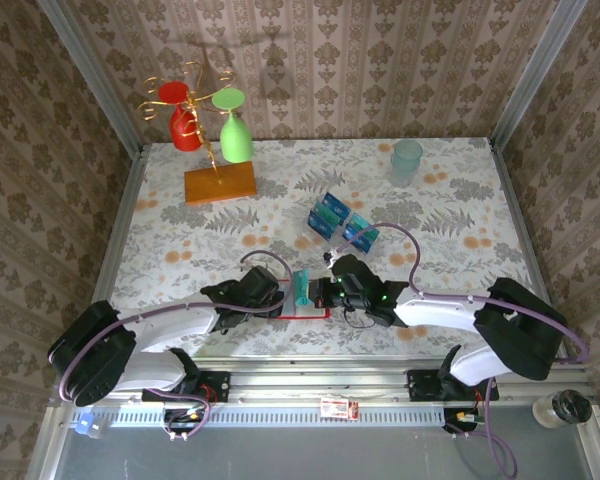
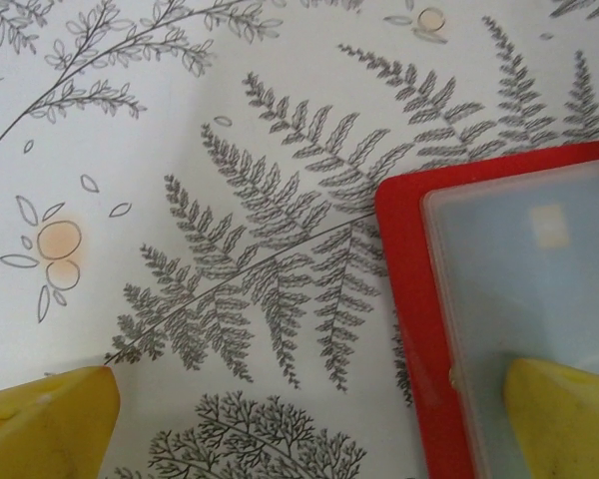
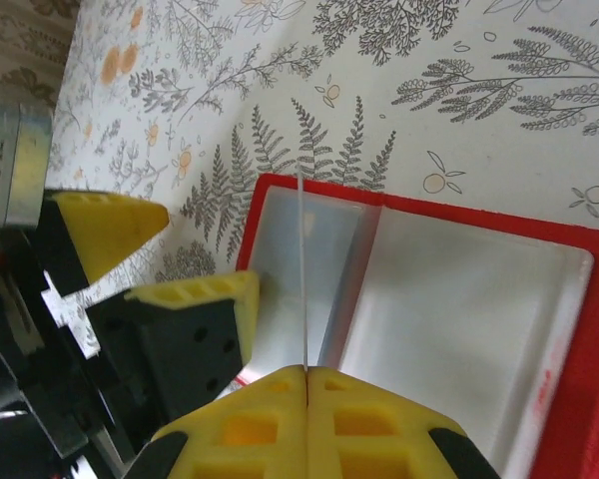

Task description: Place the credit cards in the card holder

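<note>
Red and glossy, the square folding card holder (image 3: 594,399) lies opened flat on the fern-and-flower printed tablecloth (image 1: 180,230), at the near edge of the table between the two arms; its clear plastic inner pockets face upward. The right gripper (image 3: 306,374), its yellow fingers pressed together, pinches one thin teal-green plastic credit card (image 1: 302,288) by its upper edge. In the right wrist view the card appears edge-on as a fine line standing upright above the left pocket of the holder; whether its far edge touches the pocket cannot be told. The left gripper (image 2: 299,424) stands with its yellow fingers spread wide and empty, one fingertip over the bare cloth and the other over the corner of the holder's clear pocket. Farther back, the remaining blue and teal cards (image 1: 330,212) sit tilted in a clear tiered rack (image 1: 344,224), well apart from the holder. A pale translucent cup (image 1: 407,160) stands near the far right corner.
</note>
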Action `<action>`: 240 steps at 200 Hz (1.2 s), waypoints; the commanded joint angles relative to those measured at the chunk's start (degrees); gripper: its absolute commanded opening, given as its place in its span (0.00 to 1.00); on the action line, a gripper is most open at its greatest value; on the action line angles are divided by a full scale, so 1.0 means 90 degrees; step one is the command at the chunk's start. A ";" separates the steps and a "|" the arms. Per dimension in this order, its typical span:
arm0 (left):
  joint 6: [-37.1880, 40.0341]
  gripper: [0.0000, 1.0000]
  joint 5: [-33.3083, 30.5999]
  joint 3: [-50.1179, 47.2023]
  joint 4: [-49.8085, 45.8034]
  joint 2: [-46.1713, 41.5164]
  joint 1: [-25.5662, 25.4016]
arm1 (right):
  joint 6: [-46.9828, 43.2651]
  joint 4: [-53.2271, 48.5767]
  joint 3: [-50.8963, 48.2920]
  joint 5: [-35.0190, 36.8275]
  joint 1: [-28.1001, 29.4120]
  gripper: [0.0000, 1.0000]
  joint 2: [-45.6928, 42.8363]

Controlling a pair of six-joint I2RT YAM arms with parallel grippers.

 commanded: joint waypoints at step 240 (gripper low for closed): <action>-0.0455 1.00 -0.0286 -0.0202 -0.0209 0.0187 -0.0207 | 0.1389 0.2404 -0.0883 0.0604 -0.0058 0.00 0.0979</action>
